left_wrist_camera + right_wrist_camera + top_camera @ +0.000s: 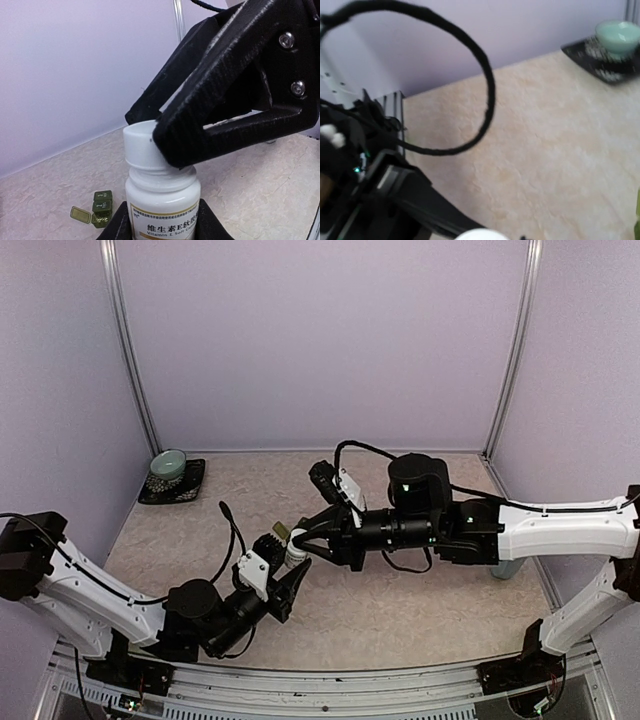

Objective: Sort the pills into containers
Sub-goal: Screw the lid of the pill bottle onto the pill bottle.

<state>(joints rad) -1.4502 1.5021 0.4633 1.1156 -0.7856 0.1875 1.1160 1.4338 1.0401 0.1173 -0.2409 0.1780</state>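
Mid-table, plastic bottle [162, 202], round white cap [140, 146], ribbed R end effector [150, 131]

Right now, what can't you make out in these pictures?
Pills: none show; the white bottle is opaque, its cap gripped by the right gripper.
Containers: too small in the left wrist view to see inside.
Bottle label: cut off by that view's bottom edge.
Right wrist view: blurred throughout.

Top external: high at the near edge, looking down over the table [420, 610]. Left wrist: low, very near a white bottle [162, 200] at lower centre. Right wrist: blurred, looking down across the table. Shared by top and right wrist: pale green bowl [168, 464], upper left and upper right.
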